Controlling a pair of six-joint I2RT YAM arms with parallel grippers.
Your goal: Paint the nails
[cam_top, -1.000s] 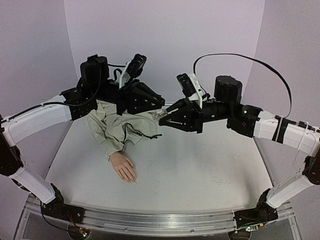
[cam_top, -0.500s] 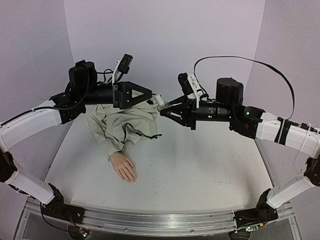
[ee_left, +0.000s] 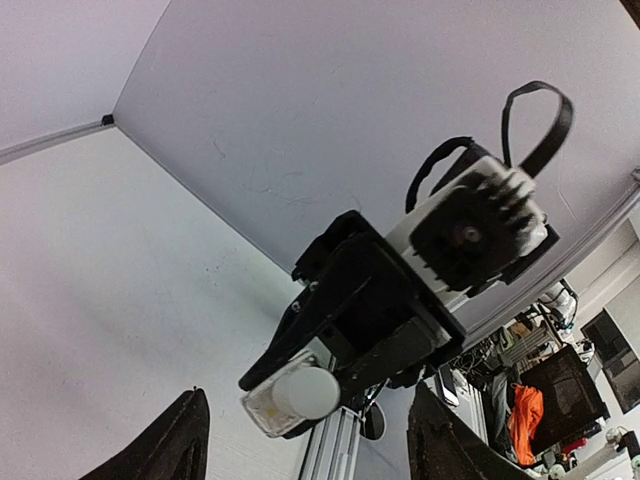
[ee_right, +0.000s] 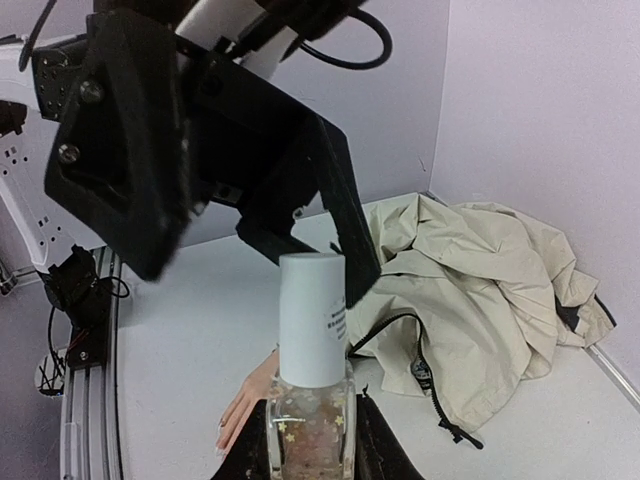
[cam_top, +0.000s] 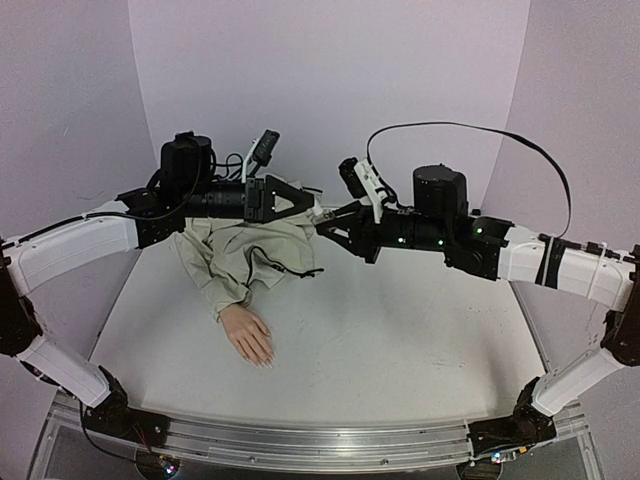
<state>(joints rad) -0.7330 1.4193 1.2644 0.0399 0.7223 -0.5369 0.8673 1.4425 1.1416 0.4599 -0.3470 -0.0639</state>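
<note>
Nails (cam_top: 264, 360) tip mannequin hand (cam_top: 248, 335), palm down on table (cam_top: 400, 330), front left, well below both grippers; too small to judge paint. Beige jacket (cam_top: 250, 245) bunched behind hand, sleeve over wrist. Both arms raised, meeting above jacket's right edge. Right gripper (cam_top: 324, 222) pinching clear bottle (ee_right: 311, 420) by glass body. Left gripper (cam_top: 310, 206) spread, fingers either side of white cap (ee_right: 312, 305); contact unclear.
</note>
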